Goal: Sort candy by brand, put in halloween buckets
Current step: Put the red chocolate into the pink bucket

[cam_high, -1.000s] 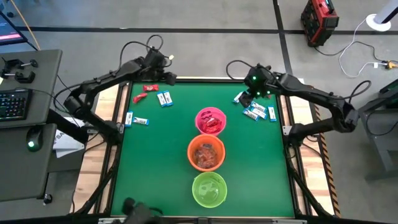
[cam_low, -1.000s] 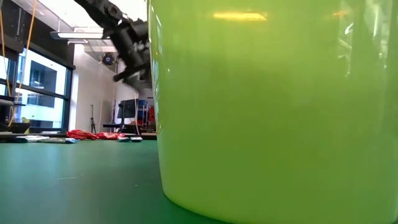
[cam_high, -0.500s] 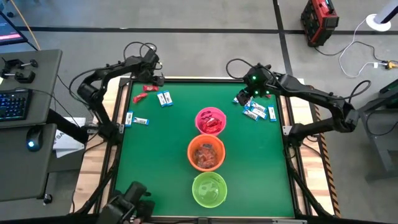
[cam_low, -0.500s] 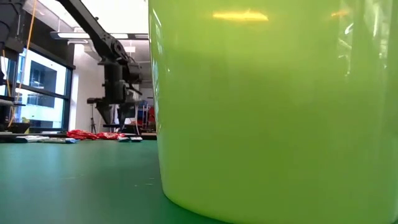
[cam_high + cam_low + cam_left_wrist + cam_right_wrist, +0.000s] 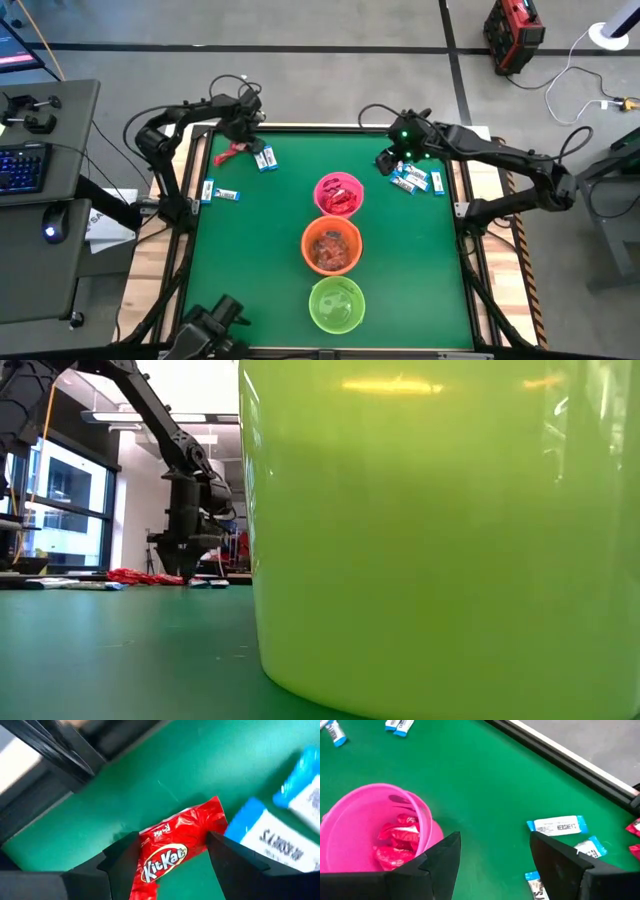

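Candy lies in two heaps at the far corners of the green table (image 5: pixel 260 240). The left gripper (image 5: pixel 170 855), fingers apart, straddles a red KitKat (image 5: pixel 172 850). The right gripper (image 5: pixel 492 855) hovers open beside the pink bucket (image 5: pixel 350 810), which holds red packets.

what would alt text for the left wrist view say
A red KitKat packet lies on the green table between the open left gripper's two dark fingers. Two blue-and-white packets lie beside it, and a dark frame rail runs along the table's edge.
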`<state>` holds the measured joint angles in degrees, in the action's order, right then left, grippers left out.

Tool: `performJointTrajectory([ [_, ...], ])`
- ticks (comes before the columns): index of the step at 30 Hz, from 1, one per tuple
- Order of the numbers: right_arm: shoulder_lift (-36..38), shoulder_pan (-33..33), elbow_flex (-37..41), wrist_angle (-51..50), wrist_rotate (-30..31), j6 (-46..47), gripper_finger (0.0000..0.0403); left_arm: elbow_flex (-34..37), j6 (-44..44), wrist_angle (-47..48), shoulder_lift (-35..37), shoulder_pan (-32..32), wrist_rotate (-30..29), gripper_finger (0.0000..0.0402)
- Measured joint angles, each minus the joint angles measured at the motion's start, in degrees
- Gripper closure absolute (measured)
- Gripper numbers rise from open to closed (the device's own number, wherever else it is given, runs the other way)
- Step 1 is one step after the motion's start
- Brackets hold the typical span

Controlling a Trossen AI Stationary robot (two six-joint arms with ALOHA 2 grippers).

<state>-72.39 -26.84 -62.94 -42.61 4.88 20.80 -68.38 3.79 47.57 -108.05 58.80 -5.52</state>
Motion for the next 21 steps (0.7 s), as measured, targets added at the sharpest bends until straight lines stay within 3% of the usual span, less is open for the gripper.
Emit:
performJointTrajectory([
  [5,-0.01,1.47,0.0,1.01,4.13,1.22,0.0171,0.04,3.79,2.43,0.0,-1.4,-2.57,0.0209],
  [11,-0.01,1.52,0.01,1.42,6.3,1.2,0.0171,-0.52,3.57,2.53,1.84,-2.36,-3.23,0.0377],
  [15,0.28,1.5,0.02,1.76,6.65,-0.39,0.0171,-2.94,3.32,2.32,7.26,-2.57,-0.82,0.0381],
  [17,0.94,1.52,0.04,2.26,6.65,-1.6,0.0171,-3.55,2.44,1.95,10.85,-3.78,2.5,0.0391],
  [21,2.25,1.29,0.04,2.94,7.11,-1.76,0.0171,-3.8,1.06,0.5,18.33,-10.51,16.66,0.0396],
])
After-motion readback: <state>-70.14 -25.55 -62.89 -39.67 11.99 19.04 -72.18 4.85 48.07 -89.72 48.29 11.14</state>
